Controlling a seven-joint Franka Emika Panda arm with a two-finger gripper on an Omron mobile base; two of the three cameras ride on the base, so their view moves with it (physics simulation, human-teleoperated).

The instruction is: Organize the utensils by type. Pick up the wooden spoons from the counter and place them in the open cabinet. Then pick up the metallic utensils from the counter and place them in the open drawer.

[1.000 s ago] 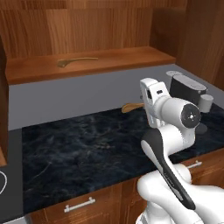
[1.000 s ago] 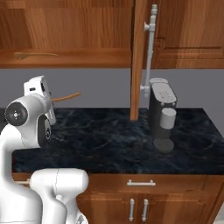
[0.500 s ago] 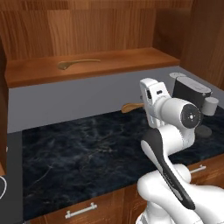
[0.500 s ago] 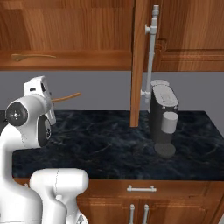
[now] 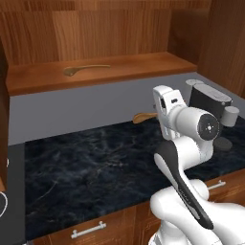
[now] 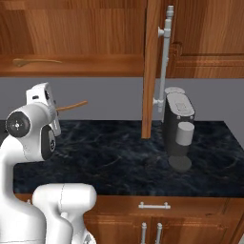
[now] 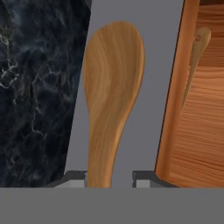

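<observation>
1. Wooden spoon (image 7: 111, 100) is clamped between my gripper's (image 7: 109, 177) jaws; from the hand view I see its handle rising from between the two fingertips and its bowl pointing away, over the grey wall behind the counter.
2. From the left base view I note the same spoon's bowl end (image 5: 142, 117) projecting past the left side of the hand, held in the air above the dark marble counter (image 5: 95, 167) and not touching it.
3. From the right base view the spoon (image 6: 71, 106) sticks out to the right of the hand, slightly tilted upward, below the cabinet shelf.
4. A second wooden spoon (image 5: 86, 69) lies flat on the open cabinet's shelf (image 5: 143, 67), toward its left part; I also see it in the right base view (image 6: 35, 61) and at the upper right of the hand view (image 7: 195, 57).
5. I record the cabinet door (image 6: 152, 66) standing open, edge-on, with its long metal handle (image 6: 164, 57) facing right.
6. A dark coffee machine (image 6: 178, 128) stands on the counter's right side, just beside the door, well apart from the held spoon.
</observation>
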